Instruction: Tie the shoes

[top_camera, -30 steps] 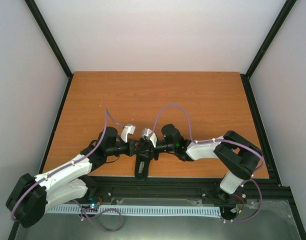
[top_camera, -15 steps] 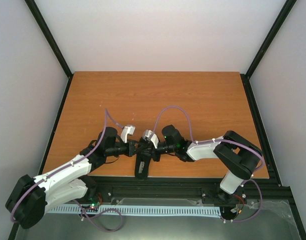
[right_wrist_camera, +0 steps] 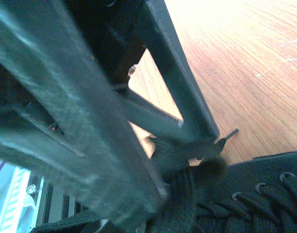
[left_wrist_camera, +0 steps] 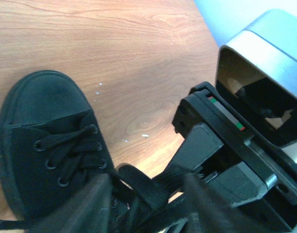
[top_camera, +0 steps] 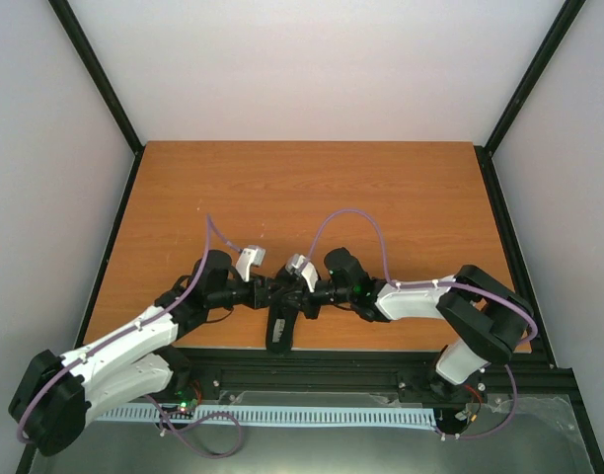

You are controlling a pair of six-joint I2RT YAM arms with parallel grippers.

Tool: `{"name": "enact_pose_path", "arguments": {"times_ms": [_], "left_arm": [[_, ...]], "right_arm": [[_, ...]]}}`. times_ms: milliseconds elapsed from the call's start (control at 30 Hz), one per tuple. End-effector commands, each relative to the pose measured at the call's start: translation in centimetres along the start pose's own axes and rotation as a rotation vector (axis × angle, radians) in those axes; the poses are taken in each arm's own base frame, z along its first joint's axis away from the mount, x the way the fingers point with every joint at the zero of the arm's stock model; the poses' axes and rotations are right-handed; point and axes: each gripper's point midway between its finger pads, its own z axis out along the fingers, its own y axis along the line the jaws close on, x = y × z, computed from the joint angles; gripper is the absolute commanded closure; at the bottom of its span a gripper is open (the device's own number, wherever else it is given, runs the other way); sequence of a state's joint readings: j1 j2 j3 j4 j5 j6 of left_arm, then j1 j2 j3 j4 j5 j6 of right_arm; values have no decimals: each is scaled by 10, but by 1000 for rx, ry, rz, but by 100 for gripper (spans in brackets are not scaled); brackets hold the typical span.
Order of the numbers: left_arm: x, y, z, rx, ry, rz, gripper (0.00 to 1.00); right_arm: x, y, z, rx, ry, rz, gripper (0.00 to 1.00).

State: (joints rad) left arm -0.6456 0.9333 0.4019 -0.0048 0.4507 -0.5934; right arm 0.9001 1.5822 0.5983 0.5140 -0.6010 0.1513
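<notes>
Black sneaker [top_camera: 279,331] on table [top_camera: 312,197], lower centre of top view. Left jaws partly open, lace [left_wrist_camera: 148,187] lying loose between them. Right jaws shut tight, pinching that lace just above sneaker.

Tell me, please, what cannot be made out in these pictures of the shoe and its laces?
Top view: the left gripper and right gripper meet over the shoe and hide its laces there.
Left wrist view: the bottom edge cuts off the shoe's heel; the near fingers are blurred.
Right wrist view: blurred fingers fill most of the frame, so any knot cannot be judged.
</notes>
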Motion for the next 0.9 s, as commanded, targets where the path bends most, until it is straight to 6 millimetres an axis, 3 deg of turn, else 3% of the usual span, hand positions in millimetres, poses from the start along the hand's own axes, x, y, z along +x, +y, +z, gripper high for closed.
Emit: {"name": "enact_pose_path", "arguments": {"times_ms": [0, 33, 100, 233, 367, 467, 700, 867], "left_arm": [[-24, 0, -17, -95, -79, 89, 42], [-27, 4, -21, -130, -96, 103, 36], [-32, 10, -32, -191, -131, 141, 32], [-34, 3, -44, -152, -222, 223, 39], [-19, -11, -42, -6, -244, 236, 53], [-7, -11, -35, 16, -219, 240, 60], [8, -4, -17, -9, -133, 275, 65], [6, -15, -11, 39, -125, 289, 68]], "right_arm": [[-6, 0, -6, 41, -17, 28, 97], [-4, -2, -7, 55, -9, 44, 97], [-2, -5, -8, 72, 2, 78, 97], [-2, -13, -12, 98, 5, 211, 97], [-6, -13, -17, 93, -15, 309, 97], [-10, -15, -21, 102, -33, 363, 97], [-17, -21, -31, 134, -72, 464, 97], [-20, -23, -32, 140, -73, 512, 97]]}}
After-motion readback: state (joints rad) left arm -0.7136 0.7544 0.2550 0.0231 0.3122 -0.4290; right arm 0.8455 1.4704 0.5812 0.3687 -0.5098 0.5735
